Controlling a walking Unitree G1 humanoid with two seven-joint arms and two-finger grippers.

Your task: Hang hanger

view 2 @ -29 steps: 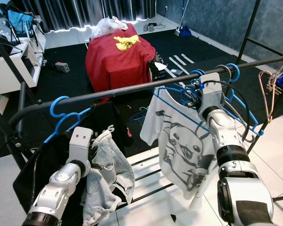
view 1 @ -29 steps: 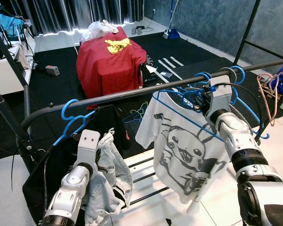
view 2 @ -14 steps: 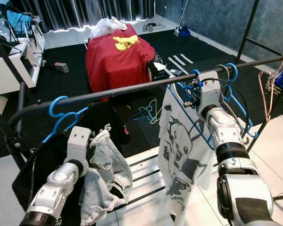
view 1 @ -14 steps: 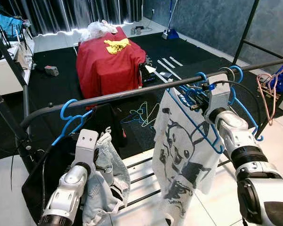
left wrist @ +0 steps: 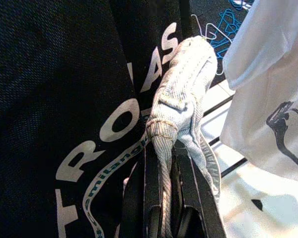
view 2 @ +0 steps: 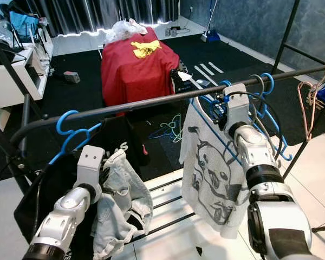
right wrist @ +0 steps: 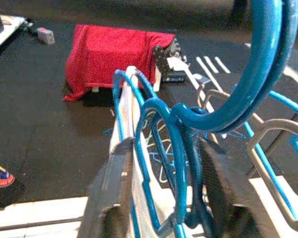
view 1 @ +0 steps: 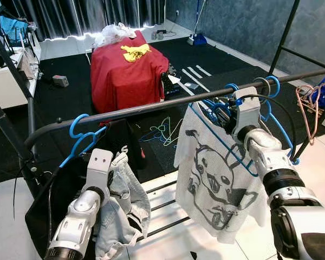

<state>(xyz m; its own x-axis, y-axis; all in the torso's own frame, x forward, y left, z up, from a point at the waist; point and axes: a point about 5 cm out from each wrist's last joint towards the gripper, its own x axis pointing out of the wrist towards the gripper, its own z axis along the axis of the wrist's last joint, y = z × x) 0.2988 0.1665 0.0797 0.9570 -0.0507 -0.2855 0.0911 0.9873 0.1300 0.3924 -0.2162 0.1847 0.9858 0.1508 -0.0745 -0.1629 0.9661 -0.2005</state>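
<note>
A dark rail of a clothes rack runs across the scene. Behind it, on the black floor, stands a big box under a red cloth. A white shirt with a black cartoon print hangs on a blue hanger, just below the rail. The right hand is up at the rail, its fingers narrow around the blue wire of this hanger. The left hand is lower, closed on pale jeans, beside a black garment.
</note>
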